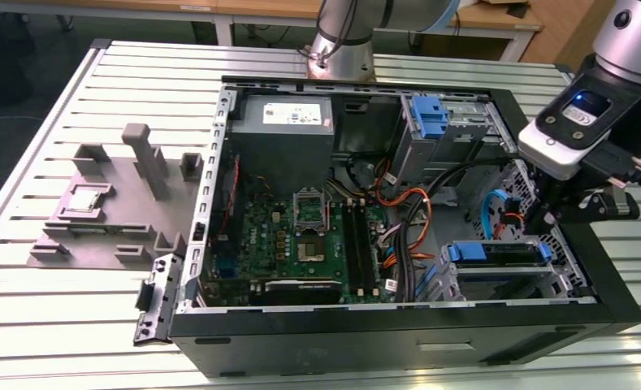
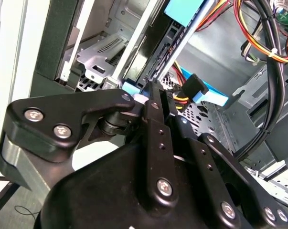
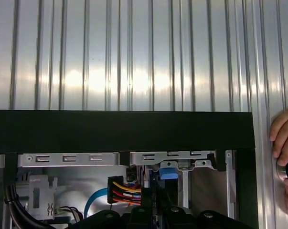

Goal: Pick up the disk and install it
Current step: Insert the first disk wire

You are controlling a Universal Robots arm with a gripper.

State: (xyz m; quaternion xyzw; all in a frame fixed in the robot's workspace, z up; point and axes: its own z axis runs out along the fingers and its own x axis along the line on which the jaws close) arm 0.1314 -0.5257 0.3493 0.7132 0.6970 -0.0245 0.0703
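The gripper [image 1: 564, 213] is reaching down inside the open computer case [image 1: 407, 337] at the exterior view's right, just above the drive bay, while its black linkage and fingers [image 2: 155, 102] are pressing close together against a blue-edged part in the second wrist view; whether they are clamping anything cannot be told. The disk [image 1: 497, 253], framed by its blue carrier, is sitting in the lower drive bay inside the case, just below the gripper. A person's hand [image 3: 284, 157] is resting at the arm's wrist in the first wrist view, the grey fixture block [image 1: 114, 203] is lying on the slatted table [image 1: 38, 325], and the motherboard [image 1: 298, 244] is lying in the case floor.
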